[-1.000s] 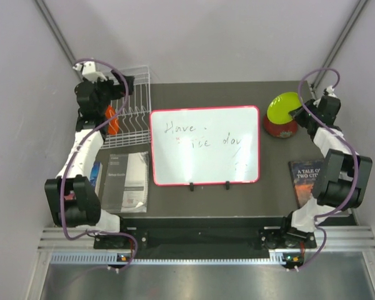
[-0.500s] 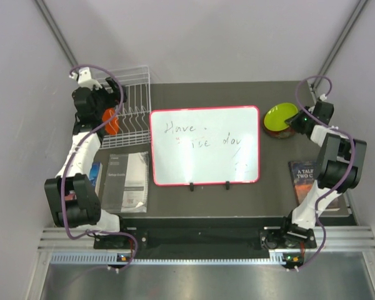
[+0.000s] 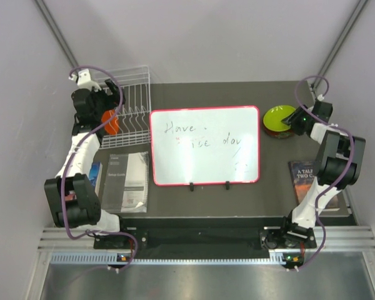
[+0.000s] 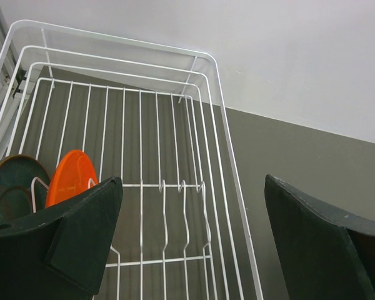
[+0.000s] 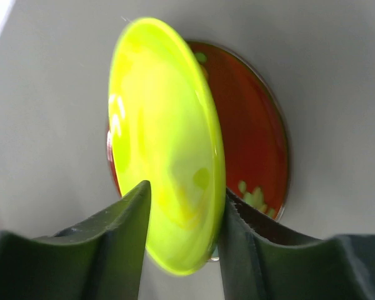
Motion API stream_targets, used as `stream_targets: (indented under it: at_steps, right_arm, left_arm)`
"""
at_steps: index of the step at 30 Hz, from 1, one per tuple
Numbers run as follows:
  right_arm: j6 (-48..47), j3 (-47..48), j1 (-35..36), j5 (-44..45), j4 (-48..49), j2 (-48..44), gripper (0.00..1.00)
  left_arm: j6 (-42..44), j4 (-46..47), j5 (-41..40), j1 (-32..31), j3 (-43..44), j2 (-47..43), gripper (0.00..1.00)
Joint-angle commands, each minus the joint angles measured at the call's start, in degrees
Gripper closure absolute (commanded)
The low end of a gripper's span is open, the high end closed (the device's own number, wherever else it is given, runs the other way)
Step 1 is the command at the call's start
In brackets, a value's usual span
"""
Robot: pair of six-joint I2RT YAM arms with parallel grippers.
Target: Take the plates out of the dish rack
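Currently, unloading looks about half done: 2 plates are out and 2 stand in the rack. My right gripper (image 5: 184, 206) is opening around the rim of the green plate (image 5: 162, 125), 1 finger at each face, letting it go onto the red plate (image 5: 256, 144). The red plate lies flat on the bench (image 3: 206, 94) near the far right corner, right of the whiteboard (image 3: 205, 145). The step in hand appears to be stacking green on red. The next move calls for finishing opening the fingers and backing away without dragging the stack.

My left gripper (image 4: 194, 244) hangs over the rack (image 4: 206, 125) at the far left corner, fingers wide apart and holding nothing. The orange plate (image 4: 72, 178) and a dark teal plate (image 4: 9, 187) stand on edge between the prongs at its left side. The next pick calls for pinching a thin upright rim and lifting clear of the wires.

Materials: the plates are round, smooth and glossy, probably hard plastic, and the red one carries pale speckles. The rack is thin white wire with open sides. The fingers are matte and dark, with 1 pad toothed.
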Motion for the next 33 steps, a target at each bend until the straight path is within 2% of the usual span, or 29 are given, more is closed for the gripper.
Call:
stream_targets:
  at_steps: [1, 7, 8, 10, 22, 27, 31, 33]
  right_arm:
    - [-3.8, 3.97, -0.39, 0.85, -3.78, -0.8, 0.54]
    - [-5.91, 4.23, -0.3, 5.59, -9.13, -2.46, 0.52]
    - [-6.52, 4.06, -0.39, 6.55, -9.58, -3.16, 0.46]
    - [-7.14, 4.49, -0.3, 8.48, -12.11, -3.87, 0.41]
    - [-12.5, 6.61, 2.68, 22.64, -19.78, -10.72, 0.36]
    - [-12.5, 4.68, 3.21, 21.33, -17.5, -13.54, 0.36]
    - [-11.98, 4.85, 3.65, 18.88, -17.06, -13.72, 0.36]
    - [-11.71, 4.85, 4.0, 18.34, -16.88, -13.72, 0.36]
  left_arm:
    - [0.38, 0.73, -0.28, 0.54, -0.68, -1.77, 0.01]
    - [0.64, 0.38, -0.46, 0.54, -0.76, -1.68, 0.01]
    - [0.99, 0.21, -0.63, 0.71, -0.68, -1.76, 0.01]
    - [1.43, -0.14, -0.72, 0.71, -0.68, -1.76, 0.01]
    - [3.36, -1.73, -3.18, 1.16, -0.59, -1.67, 0.01]
    - [4.24, -2.25, -7.3, 1.77, -0.5, -1.5, 0.01]
    - [5.82, -2.52, -14.42, 1.95, -0.5, -0.72, 0.01]
    - [6.26, -3.04, -15.13, 2.03, -0.15, 0.08, 0.04]
